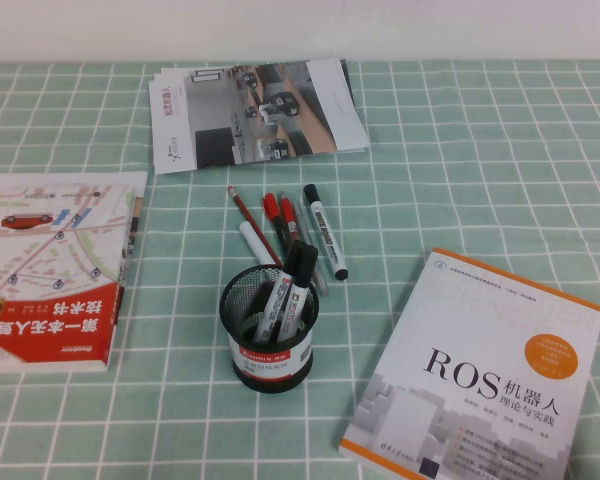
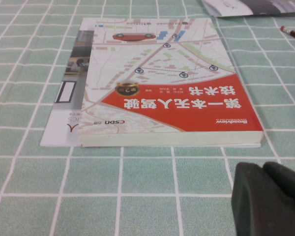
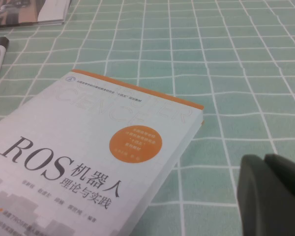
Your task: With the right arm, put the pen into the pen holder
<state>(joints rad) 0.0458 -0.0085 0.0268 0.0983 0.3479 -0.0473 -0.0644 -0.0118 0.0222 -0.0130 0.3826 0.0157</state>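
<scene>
On green checked cloth, white black-capped pen [image 1: 325, 231] behind mesh pen holder [image 1: 269, 330], left end effector [image 2: 270, 201] and right end effector [image 3: 275, 196] low, both shut and empty.

Mint-green cloth with white grid lines [image 1: 460, 170] fills the frame.
Centre: black wire-mesh pen holder [image 1: 269, 335], red-white band; white-barrelled, black-capped pen [image 1: 325, 231]; lower right, white orange-edged book [image 1: 485, 375].

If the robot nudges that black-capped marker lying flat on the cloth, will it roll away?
Probably a little. The pen has a round barrel, so a sideways push would likely roll it, though the tablecloth may slow it. It looks stiff and light. The right gripper hangs near the ROS book, the left gripper by the red book.
</scene>
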